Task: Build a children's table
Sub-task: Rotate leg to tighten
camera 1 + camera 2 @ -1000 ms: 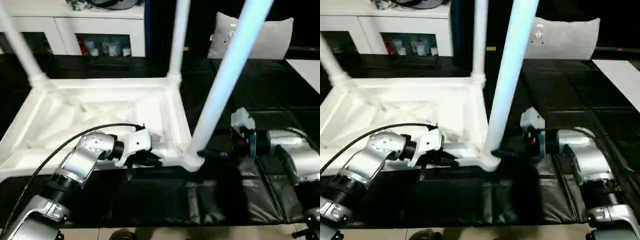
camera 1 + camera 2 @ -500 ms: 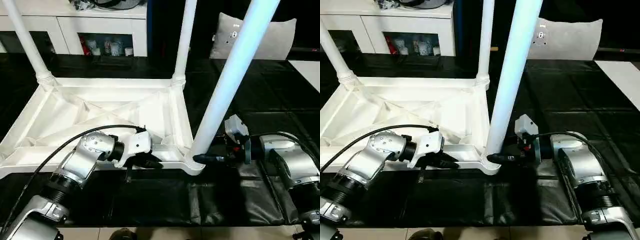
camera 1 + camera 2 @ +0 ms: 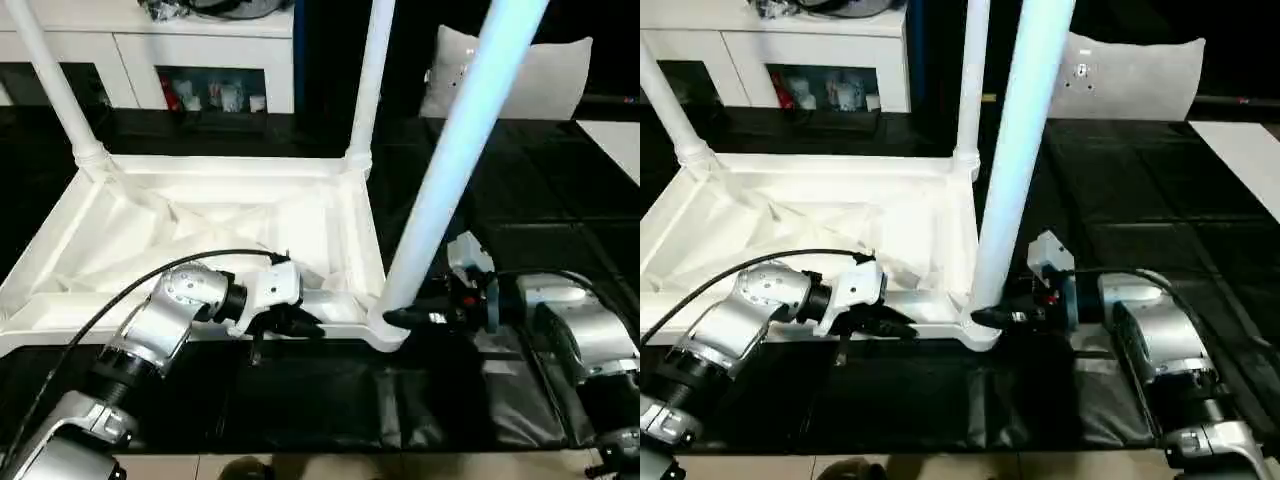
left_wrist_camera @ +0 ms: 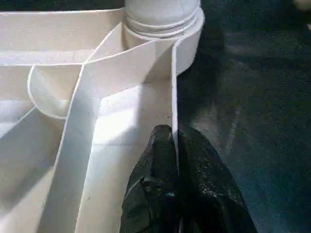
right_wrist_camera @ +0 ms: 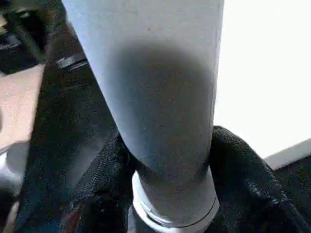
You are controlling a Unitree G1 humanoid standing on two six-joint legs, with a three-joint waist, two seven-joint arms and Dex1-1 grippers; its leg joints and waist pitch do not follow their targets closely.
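The children's table (image 3: pixel 200 230) lies upside down on the black mat, ribbed underside up. Two legs stand in the far corner sockets (image 3: pixel 55 90) (image 3: pixel 372 75). A third leg (image 3: pixel 450 160) rises from the near right socket (image 3: pixel 385 328). My left gripper (image 3: pixel 300 322) is shut on the thin near rim of the table (image 4: pixel 172 111), one finger (image 4: pixel 155 165) on each side of the wall. My right gripper (image 3: pixel 402 316) reaches in from the right at the base of the near right leg (image 5: pixel 160 97). Its fingers (image 5: pixel 240 165) press against both sides of that leg, just above the socket.
A white cabinet (image 3: pixel 150 45) with shelves stands at the back left. A grey pillow (image 3: pixel 545 75) leans at the back right. Black mats (image 3: pixel 330 400) cover the work table, with a white sheet (image 3: pixel 615 140) at the right edge.
My right gripper has slid left up to the near right leg's base and closed its fingers around it. The left gripper keeps its hold on the rim.
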